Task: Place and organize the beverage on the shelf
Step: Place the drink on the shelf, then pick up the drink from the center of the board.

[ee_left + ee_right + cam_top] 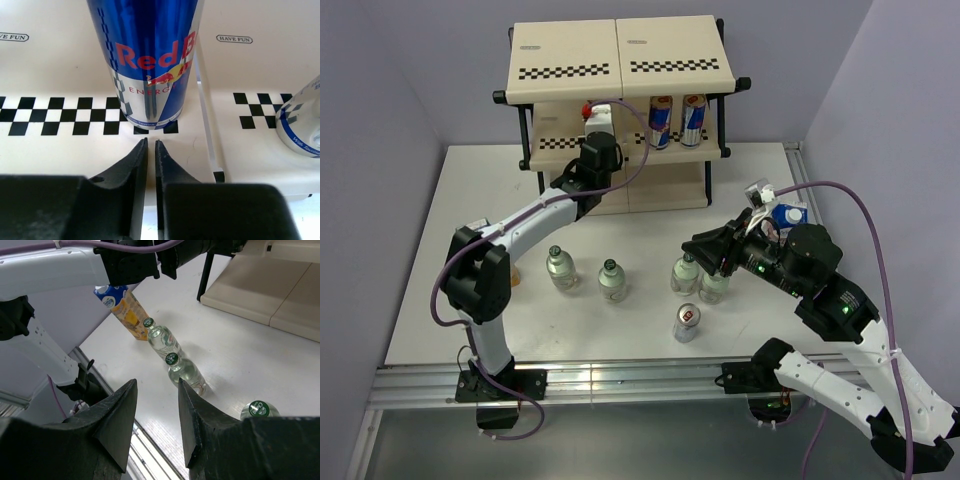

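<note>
The cream shelf point(570, 45) stands at the back of the table. Two cans point(661, 121) point(693, 118) stand on the right of its middle tier. My left gripper point(599, 132) is at that tier's left part. In the left wrist view it point(151, 141) is shut and empty, just in front of an upright can point(150, 60) standing on the tier point(60, 150). Another can point(302, 125) shows at the right edge. My right gripper point(707, 250) point(156, 383) is open and empty above two green-capped bottles point(685, 273) point(716, 286). A fourth can point(687, 322) stands on the table in front of them.
Two more bottles point(560, 268) point(612, 280) stand left of centre, also in the right wrist view point(162, 340) point(186, 374). The yellow carton point(125, 312) lies by the left arm. The blue carton point(788, 214) stands behind my right wrist.
</note>
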`<act>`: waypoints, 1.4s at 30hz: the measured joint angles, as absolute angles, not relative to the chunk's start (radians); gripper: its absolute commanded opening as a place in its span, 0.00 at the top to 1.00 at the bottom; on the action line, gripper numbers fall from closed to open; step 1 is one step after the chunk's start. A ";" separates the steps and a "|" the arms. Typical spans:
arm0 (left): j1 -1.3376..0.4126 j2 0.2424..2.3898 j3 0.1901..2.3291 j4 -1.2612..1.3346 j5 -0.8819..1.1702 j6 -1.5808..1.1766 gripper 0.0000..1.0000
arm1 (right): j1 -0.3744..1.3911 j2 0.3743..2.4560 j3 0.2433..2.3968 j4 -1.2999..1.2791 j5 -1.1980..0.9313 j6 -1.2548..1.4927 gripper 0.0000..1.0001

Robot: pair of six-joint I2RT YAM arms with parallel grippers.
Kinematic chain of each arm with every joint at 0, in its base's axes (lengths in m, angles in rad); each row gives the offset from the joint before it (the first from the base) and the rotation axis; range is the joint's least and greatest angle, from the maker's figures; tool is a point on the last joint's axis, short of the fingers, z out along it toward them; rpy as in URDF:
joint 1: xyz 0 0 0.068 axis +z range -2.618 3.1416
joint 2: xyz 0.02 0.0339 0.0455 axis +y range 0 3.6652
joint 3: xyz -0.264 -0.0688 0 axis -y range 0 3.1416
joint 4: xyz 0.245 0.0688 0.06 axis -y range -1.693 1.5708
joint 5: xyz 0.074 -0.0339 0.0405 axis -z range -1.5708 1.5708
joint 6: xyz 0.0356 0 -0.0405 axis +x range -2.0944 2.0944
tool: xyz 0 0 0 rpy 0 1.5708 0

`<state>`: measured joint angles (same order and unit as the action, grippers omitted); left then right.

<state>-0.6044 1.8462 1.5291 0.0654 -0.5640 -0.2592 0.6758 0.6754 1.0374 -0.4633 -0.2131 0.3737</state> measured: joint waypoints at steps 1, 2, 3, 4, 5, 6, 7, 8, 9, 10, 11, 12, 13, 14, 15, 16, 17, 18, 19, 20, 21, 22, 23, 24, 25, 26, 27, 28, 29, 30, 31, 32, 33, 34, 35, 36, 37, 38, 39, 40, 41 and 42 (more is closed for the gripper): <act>-0.604 1.843 1.522 0.076 -0.565 -0.262 0.85 | 0.676 0.675 1.037 -0.463 -0.214 0.374 0.55; -0.604 1.841 1.515 0.084 -0.564 -0.264 0.85 | 0.676 0.675 1.037 -0.463 -0.215 0.374 0.55; -0.604 1.834 1.502 0.097 -0.562 -0.268 0.85 | 0.676 0.675 1.037 -0.463 -0.216 0.374 0.55; -0.604 1.826 1.487 0.110 -0.562 -0.271 0.85 | 0.676 0.675 1.037 -0.463 -0.216 0.374 0.55; -0.604 1.820 1.477 0.117 -0.560 -0.273 0.85 | 0.676 0.675 1.037 -0.463 -0.216 0.374 0.55; -0.604 1.816 1.472 0.118 -0.558 -0.275 0.83 | 0.676 0.675 1.037 -0.463 -0.218 0.374 0.55; -0.604 1.813 1.471 0.118 -0.557 -0.276 0.81 | 0.676 0.675 1.037 -0.463 -0.220 0.374 0.55; -0.604 1.813 1.469 0.118 -0.555 -0.276 0.79 | 0.676 0.675 1.037 -0.463 -0.220 0.374 0.55; -0.604 1.812 1.468 0.121 -0.555 -0.276 0.77 | 0.676 0.675 1.037 -0.462 -0.222 0.374 0.55; -0.603 1.811 1.465 0.123 -0.554 -0.276 0.75 | 0.676 0.675 1.037 -0.461 -0.223 0.374 0.55; -0.603 1.809 1.462 0.125 -0.554 -0.276 0.74 | 0.676 0.675 1.037 -0.461 -0.223 0.374 0.55; -0.603 1.807 1.461 0.125 -0.554 -0.276 0.71 | 0.676 0.675 1.037 -0.459 -0.223 0.374 0.55; -0.603 1.806 1.460 0.124 -0.554 -0.276 0.69 | 0.676 0.675 1.037 -0.458 -0.223 0.374 0.55; -0.603 1.803 1.459 0.123 -0.554 -0.276 0.66 | 0.676 0.676 1.037 -0.458 -0.223 0.374 0.54; -0.603 1.802 1.458 0.123 -0.553 -0.276 0.61 | 0.676 0.676 1.037 -0.457 -0.223 0.374 0.54; -0.603 1.797 1.452 0.123 -0.550 -0.276 0.58 | 0.676 0.676 1.037 -0.458 -0.222 0.374 0.53; -0.603 1.789 1.443 0.126 -0.546 -0.279 0.55 | 0.676 0.677 1.037 -0.458 -0.221 0.374 0.53; -0.603 1.780 1.435 0.127 -0.546 -0.280 0.49 | 0.676 0.677 1.037 -0.458 -0.218 0.373 0.51; -0.603 1.769 1.425 0.126 -0.546 -0.282 0.47 | 0.676 0.678 1.037 -0.458 -0.216 0.373 0.50; -0.603 1.757 1.414 0.123 -0.545 -0.286 0.44 | 0.676 0.679 1.037 -0.458 -0.211 0.373 0.49; -0.603 1.742 1.401 0.121 -0.544 -0.287 0.39 | 0.676 0.680 1.037 -0.458 -0.207 0.372 0.47; -0.603 1.729 1.390 0.118 -0.543 -0.289 0.37 | 0.676 0.682 1.037 -0.458 -0.202 0.370 0.47; -0.603 1.717 1.380 0.115 -0.541 -0.293 0.31 | 0.676 0.683 1.035 -0.457 -0.196 0.369 0.46; -0.603 1.706 1.370 0.114 -0.538 -0.295 0.29 | 0.676 0.685 1.031 -0.457 -0.191 0.368 0.45; -0.603 1.691 1.358 0.111 -0.536 -0.300 0.27 | 0.676 0.687 1.026 -0.458 -0.183 0.368 0.45; -0.603 1.679 1.348 0.107 -0.534 -0.302 0.24 | 0.676 0.690 1.024 -0.459 -0.177 0.368 0.44; -0.603 1.665 1.338 0.106 -0.533 -0.305 0.23 | 0.676 0.694 1.022 -0.460 -0.173 0.366 0.42; -0.603 1.654 1.327 0.104 -0.529 -0.308 0.21 | 0.676 0.698 1.021 -0.463 -0.169 0.366 0.41; -0.603 1.642 1.316 0.098 -0.527 -0.311 0.19 | 0.676 0.703 1.021 -0.464 -0.161 0.365 0.35; -0.603 1.629 1.305 0.092 -0.525 -0.313 0.18 | 0.676 0.706 1.021 -0.466 -0.154 0.366 0.32; -0.603 1.615 1.293 0.087 -0.521 -0.319 0.17 | 0.676 0.710 1.021 -0.467 -0.145 0.365 0.30; -0.603 1.600 1.280 0.081 -0.520 -0.325 0.13 | 0.676 0.712 1.021 -0.471 -0.136 0.364 0.29; -0.604 1.581 1.267 0.077 -0.519 -0.330 0.10 | 0.676 0.715 1.021 -0.477 -0.125 0.363 0.28; -0.604 1.560 1.251 0.070 -0.518 -0.337 0.07 | 0.676 0.719 1.021 -0.486 -0.116 0.363 0.28; -0.606 1.531 1.234 0.056 -0.517 -0.345 0.01 | 0.676 0.721 1.021 -0.500 -0.109 0.363 0.28; -0.607 1.505 1.223 0.039 -0.516 -0.353 0.00 | 0.676 0.724 1.021 -0.512 -0.104 0.364 0.28; -0.609 1.472 1.212 0.016 -0.515 -0.363 0.01 | 0.676 0.728 1.021 -0.525 -0.101 0.366 0.28; -0.611 1.446 1.210 -0.008 -0.515 -0.373 0.01 | 0.676 0.730 1.021 -0.538 -0.100 0.368 0.28; -0.612 1.412 1.210 -0.035 -0.515 -0.385 0.01 | 0.676 0.732 1.021 -0.553 -0.098 0.370 0.28; -0.614 1.386 1.210 -0.054 -0.514 -0.393 0.01 | 0.679 0.733 1.019 -0.568 -0.096 0.374 0.28; -0.616 1.351 1.210 -0.079 -0.516 -0.409 0.00 | 0.685 0.733 1.019 -0.583 -0.089 0.379 0.27; -0.617 1.317 1.210 -0.105 -0.517 -0.422 0.00 | 0.694 0.732 1.018 -0.599 -0.082 0.382 0.27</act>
<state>-0.6170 1.3170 1.2098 -0.1051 -0.5171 -0.4225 0.6945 0.7322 1.0176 -0.5991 -0.0818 0.3824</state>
